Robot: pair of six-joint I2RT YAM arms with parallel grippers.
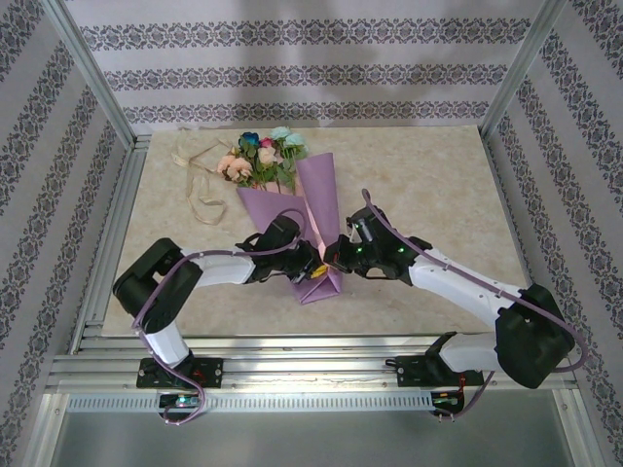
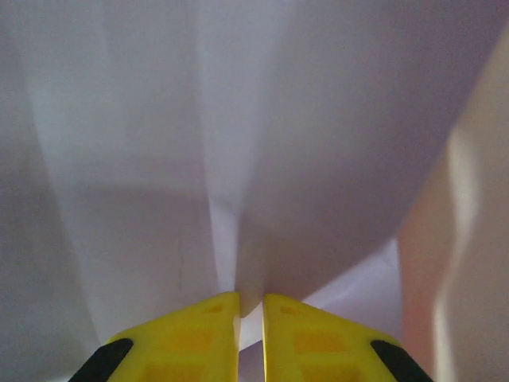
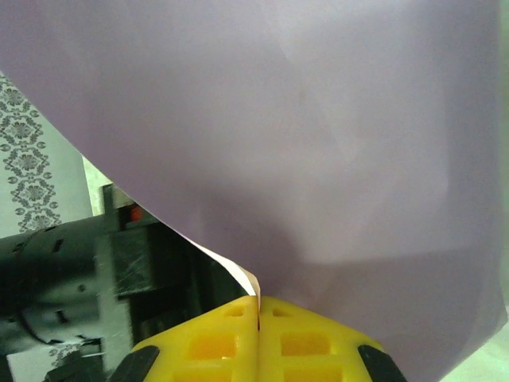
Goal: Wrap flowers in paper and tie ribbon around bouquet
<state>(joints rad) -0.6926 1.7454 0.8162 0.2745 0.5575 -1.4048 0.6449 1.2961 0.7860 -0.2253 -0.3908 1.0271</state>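
Observation:
The flowers (image 1: 263, 154) lie at the back of the table with pink, peach and blue blooms sticking out of the wide end of the lilac paper (image 1: 316, 204), which is folded into a cone around the stems. At the cone's narrow near end both grippers meet. My left gripper (image 1: 313, 270) comes in from the left, and its yellow jaws (image 2: 250, 298) are slightly open at a fold of the paper (image 2: 238, 143). My right gripper (image 1: 334, 255) comes in from the right, shut (image 3: 258, 301) on a curled edge of the paper (image 3: 318, 143). The cream ribbon (image 1: 200, 190) lies loose on the table left of the bouquet.
The beige marble table (image 1: 438, 195) has bare room to the right of the bouquet. Patterned walls and metal frame posts (image 1: 97, 78) close in the sides and back. The left arm's black body (image 3: 56, 263) is close beside my right gripper.

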